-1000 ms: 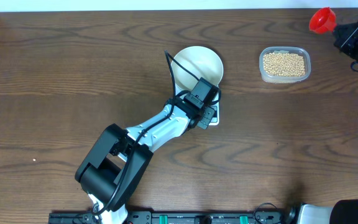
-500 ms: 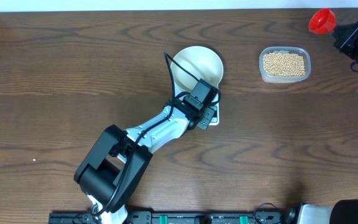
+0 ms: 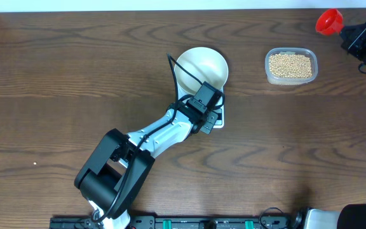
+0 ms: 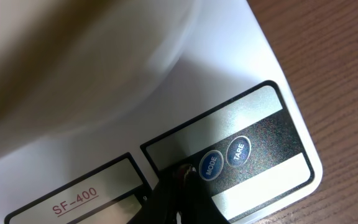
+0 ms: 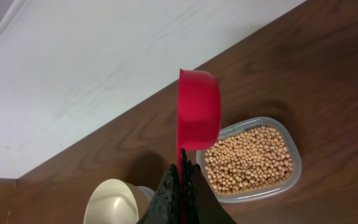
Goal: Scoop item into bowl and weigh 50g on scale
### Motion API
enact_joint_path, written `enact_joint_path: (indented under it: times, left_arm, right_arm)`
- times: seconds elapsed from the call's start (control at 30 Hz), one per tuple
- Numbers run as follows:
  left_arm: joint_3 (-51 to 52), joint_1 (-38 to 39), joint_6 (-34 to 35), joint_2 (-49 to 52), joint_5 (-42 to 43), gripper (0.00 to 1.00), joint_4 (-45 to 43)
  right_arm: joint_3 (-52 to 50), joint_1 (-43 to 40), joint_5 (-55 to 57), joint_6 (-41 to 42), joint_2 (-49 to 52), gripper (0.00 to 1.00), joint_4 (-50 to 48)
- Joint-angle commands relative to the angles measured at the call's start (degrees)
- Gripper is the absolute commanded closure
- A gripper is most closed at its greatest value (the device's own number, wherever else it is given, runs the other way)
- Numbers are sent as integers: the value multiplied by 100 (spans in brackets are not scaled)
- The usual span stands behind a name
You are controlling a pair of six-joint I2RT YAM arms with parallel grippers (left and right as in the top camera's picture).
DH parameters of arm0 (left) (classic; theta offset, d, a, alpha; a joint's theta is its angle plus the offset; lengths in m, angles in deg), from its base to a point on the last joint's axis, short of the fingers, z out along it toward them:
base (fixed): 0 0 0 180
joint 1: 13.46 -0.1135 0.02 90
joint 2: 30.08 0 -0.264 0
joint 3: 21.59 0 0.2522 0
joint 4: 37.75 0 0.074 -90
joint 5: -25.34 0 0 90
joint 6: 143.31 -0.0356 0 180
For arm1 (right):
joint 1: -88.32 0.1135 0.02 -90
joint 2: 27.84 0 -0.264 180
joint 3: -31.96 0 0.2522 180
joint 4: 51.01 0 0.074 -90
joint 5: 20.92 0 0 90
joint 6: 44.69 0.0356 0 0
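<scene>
White and apparently empty, the round plain bowl [image 3: 201,65] sits on the small white rectangular digital scale [image 4: 272,106], at whose 6 o'clock end the left gripper [image 4: 182,178], fingers pinched together, touches down just beside the round blue MODE button [image 4: 211,165] (switching on or zeroing, I judge). No scooping shows yet: the small tan-yellow beans [image 3: 290,65] all lie in the clear plastic tub [image 3: 267,75] at the bowl's 3 o'clock, and the right gripper [image 5: 180,173], clamped on the red plastic scoop [image 5: 199,115], hangs at the tub's 2 o'clock, so filling to 50g remains.
</scene>
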Motion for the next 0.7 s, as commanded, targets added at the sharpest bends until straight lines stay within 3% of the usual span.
enact_joint_path:
  times: [0.0,0.27,0.67]
  left_arm:
    - [398,-79,11,407,-310,93,282]
    - [321,-76,9,404,-306,93,-293]
    - [317,-76,9,404,-260,93,-289]
  right_arm:
    - [164,2,-39,-76,-2,99,0]
    - [164,2,-42,-76,-2,99,2]
    - [164,2,-42,-74,-2,99,-2]
